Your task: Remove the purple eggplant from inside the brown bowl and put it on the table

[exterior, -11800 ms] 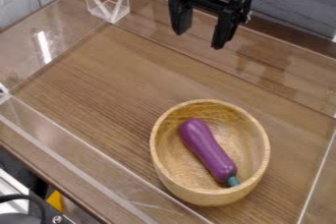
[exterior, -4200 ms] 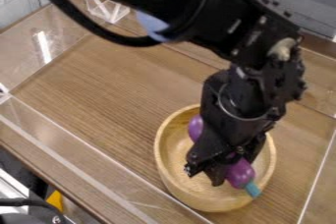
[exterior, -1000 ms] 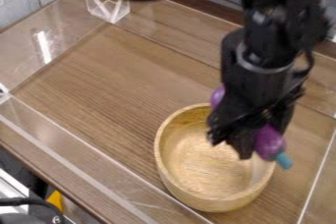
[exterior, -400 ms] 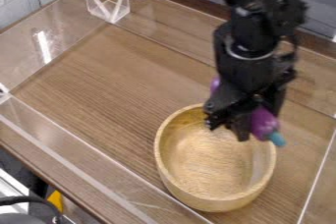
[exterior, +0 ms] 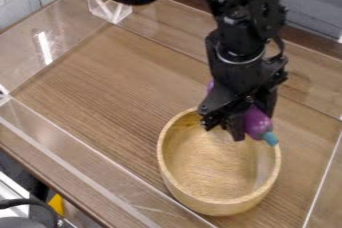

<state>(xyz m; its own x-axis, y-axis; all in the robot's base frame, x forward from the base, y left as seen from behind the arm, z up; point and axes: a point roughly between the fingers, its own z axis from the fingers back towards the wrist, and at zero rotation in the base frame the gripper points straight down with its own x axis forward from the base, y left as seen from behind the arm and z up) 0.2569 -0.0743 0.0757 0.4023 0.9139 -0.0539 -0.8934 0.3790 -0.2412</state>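
1. My gripper point(exterior: 238, 124) is clamped on the purple eggplant point(exterior: 255, 123), pointing steeply down.
2. Eggplant is lifted, hanging over the far rim of the brown bowl point(exterior: 218, 164), teal stem tip low & to the right; can't tell if it touches the rim.
3. Bowl interior shows bare wood grain w/ nothing inside.
4. Bowl sits on the surface point(exterior: 114, 82) near its front right corner, close to the clear acrylic walls point(exterior: 60, 187).
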